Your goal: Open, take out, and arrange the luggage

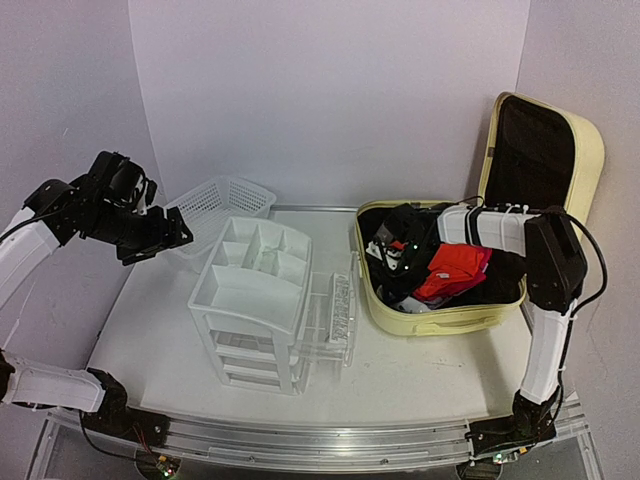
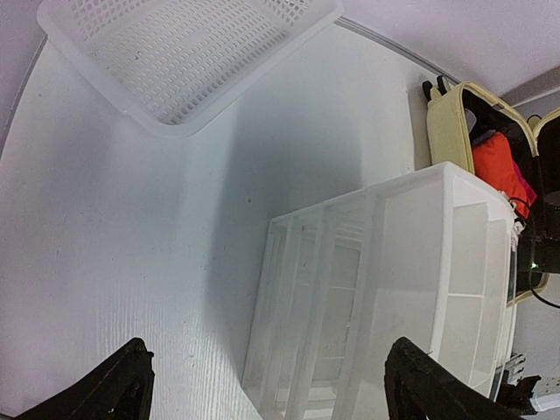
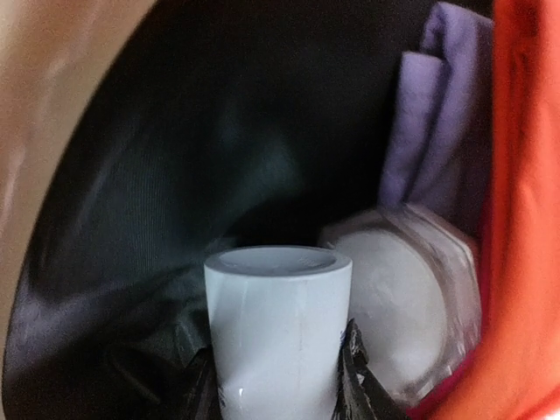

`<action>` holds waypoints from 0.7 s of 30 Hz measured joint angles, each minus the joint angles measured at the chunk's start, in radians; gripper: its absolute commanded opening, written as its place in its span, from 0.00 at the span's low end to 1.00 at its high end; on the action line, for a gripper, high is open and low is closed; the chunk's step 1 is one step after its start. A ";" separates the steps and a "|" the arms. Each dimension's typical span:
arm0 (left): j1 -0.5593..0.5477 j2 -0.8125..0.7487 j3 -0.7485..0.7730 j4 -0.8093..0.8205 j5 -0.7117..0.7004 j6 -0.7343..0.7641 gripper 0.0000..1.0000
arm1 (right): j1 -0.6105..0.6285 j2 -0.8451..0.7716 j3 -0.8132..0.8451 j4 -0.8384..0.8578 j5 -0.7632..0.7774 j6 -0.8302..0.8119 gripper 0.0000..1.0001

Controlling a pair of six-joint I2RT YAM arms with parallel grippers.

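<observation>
The pale yellow luggage (image 1: 440, 322) lies open at the right of the table, its lid (image 1: 545, 150) standing up and black lining showing. Inside it are a red cloth (image 1: 455, 272) and dark items. My right gripper (image 1: 395, 252) reaches into its left half. In the right wrist view, the right gripper (image 3: 276, 385) has its fingers pressed on both sides of a white cylindrical bottle (image 3: 276, 324). My left gripper (image 1: 165, 235) hangs open and empty above the table's left side; its fingers (image 2: 122, 385) stand wide apart. The luggage (image 2: 446, 122) shows far right in that view.
A white mesh basket (image 1: 225, 205) sits at the back left. A white drawer organizer (image 1: 255, 290) stands mid-table with a clear drawer (image 1: 330, 310) pulled out toward the luggage. Beside the bottle lie a round clear-lidded jar (image 3: 411, 306) and purple cloth (image 3: 437, 114).
</observation>
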 measured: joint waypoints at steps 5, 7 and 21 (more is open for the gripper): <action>0.000 0.000 -0.002 0.002 0.001 -0.004 0.92 | 0.000 -0.068 -0.013 -0.006 0.019 0.035 0.24; 0.000 0.000 -0.002 0.002 0.002 -0.004 0.92 | -0.002 -0.110 -0.023 0.001 0.025 0.057 0.23; 0.000 0.000 -0.002 0.003 0.016 -0.005 0.92 | -0.002 -0.200 -0.037 0.064 0.091 0.421 0.18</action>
